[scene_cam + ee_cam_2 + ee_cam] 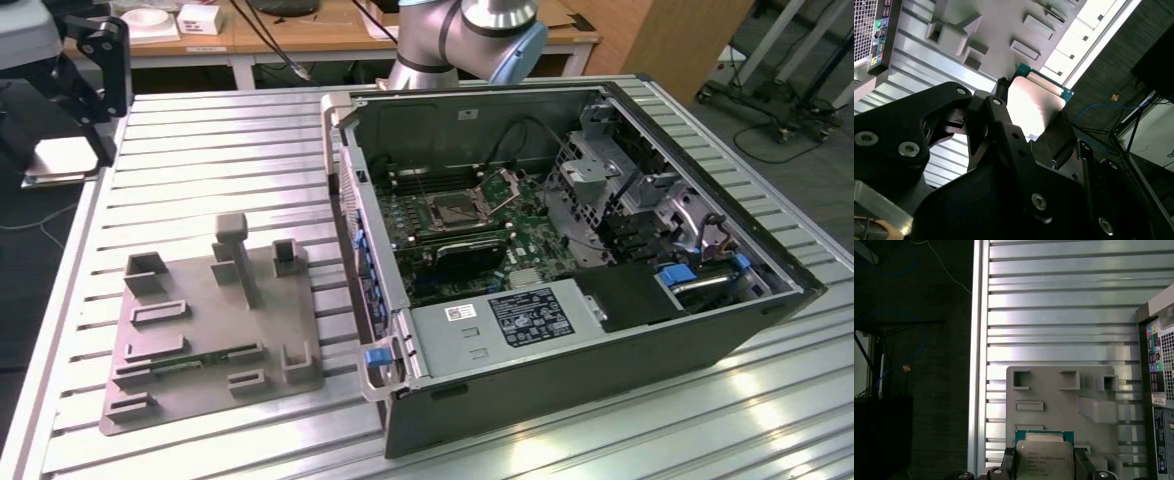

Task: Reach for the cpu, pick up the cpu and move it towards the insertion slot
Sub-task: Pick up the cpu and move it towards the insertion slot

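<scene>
- grey tray (200,320): sits on the table (240,130) at the exterior view's left. A green memory strip (200,362) lies in it; not the target, so the carry should stay clear of it.
- cpu (1044,457): off the tray and up in the air. In the first wrist view its shiny top faces the camera, with the tray and the table slats beyond it.
- pincer (1034,120): clenched on the cpu. In the second wrist view the black fingers (996,107) press on opposite edges of the chip, and the grip looks square, not skewed.
- step in hand, as I judge it: carrying the chip toward the slot. It wants steady squeeze, a level chip and no wrist twist, since there is only a thin edge to hold it by.
- case side wall (350,200): stands upright between the tray and the board, so the path should go over it with margin.
- insertion slot (451,212): inside the open computer case (601,350), well apart from the tray. It has a dark centre and a metal frame.
- hinged bracket (507,185): looks lifted at the slot's far side. The approach should avoid it, with the chip's edges parallel to the frame.
</scene>
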Available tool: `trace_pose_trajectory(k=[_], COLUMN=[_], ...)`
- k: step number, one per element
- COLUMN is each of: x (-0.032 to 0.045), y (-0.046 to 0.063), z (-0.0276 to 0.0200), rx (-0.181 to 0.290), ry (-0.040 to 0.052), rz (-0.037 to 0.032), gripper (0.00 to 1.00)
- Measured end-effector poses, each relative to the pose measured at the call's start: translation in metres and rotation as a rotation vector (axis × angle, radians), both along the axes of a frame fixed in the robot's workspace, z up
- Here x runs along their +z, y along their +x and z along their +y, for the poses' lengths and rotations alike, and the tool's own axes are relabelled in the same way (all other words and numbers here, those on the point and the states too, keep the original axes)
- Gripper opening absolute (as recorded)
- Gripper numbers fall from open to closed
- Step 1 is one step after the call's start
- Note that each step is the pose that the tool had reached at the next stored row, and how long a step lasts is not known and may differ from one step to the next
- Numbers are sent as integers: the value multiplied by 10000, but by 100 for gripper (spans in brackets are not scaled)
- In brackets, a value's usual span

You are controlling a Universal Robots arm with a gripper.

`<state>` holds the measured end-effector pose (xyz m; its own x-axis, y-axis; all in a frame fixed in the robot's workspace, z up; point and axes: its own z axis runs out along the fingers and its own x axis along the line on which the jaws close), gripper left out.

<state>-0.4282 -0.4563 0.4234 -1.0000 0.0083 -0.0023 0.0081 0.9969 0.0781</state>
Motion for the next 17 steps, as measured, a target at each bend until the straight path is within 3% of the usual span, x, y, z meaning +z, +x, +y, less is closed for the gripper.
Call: trace_pose_trajectory(k=[17], x=[-4], y=[45], z=[0], rx=[0], ry=[0], rz=[0], gripper=[54])
